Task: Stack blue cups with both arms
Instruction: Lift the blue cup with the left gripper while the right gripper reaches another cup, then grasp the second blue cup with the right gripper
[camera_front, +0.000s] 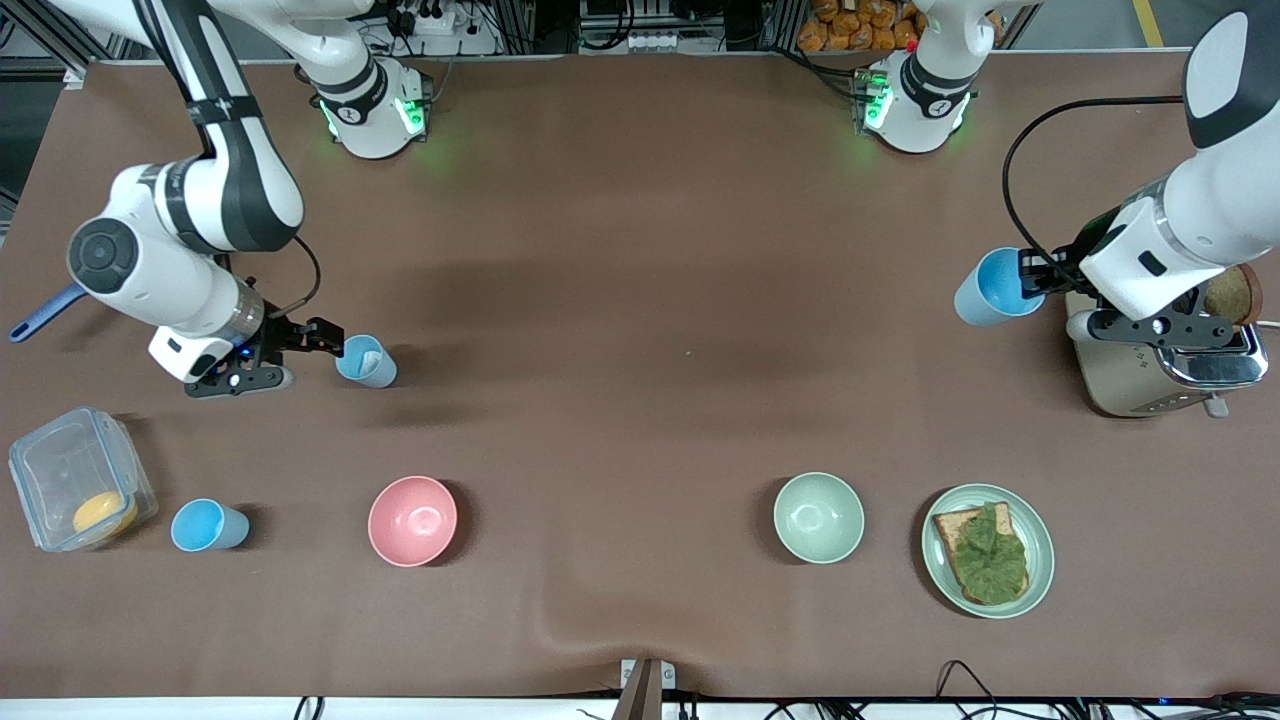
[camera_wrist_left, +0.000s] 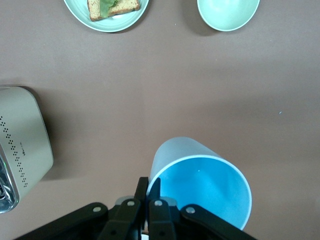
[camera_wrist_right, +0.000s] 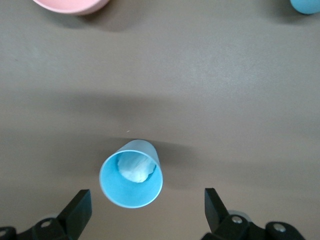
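While clamped on the rim of a blue cup, left gripper up in the air at right of the front frame, beside the toaster; fingers pinched on the cup wall, one inside, one outside. Same held cup large at lower centre of the left wrist view, mouth toward camera, bright blue inside; pinch on the rim seen there too. Toaster edge at left of that view, plate with toast and greens and green bowl cut off along its top.

Right gripper at left of the front frame, fingers spread wide, holding nothing, just beside a second blue cup standing upright on the table. White patch inside that cup clear only in the right wrist view, cup at lower centre between the two open fingers, not touching either. Pink bowl and third blue cup clipped at that view's top edge.

Third cup at lower left of the front frame, next to a clear lidded container with something yellow inside. Blue handle poking out at left edge under the right arm.

Brown cloth table, slight wrinkle at lower centre. Both green-lit bases along the top, cables and clutter above.
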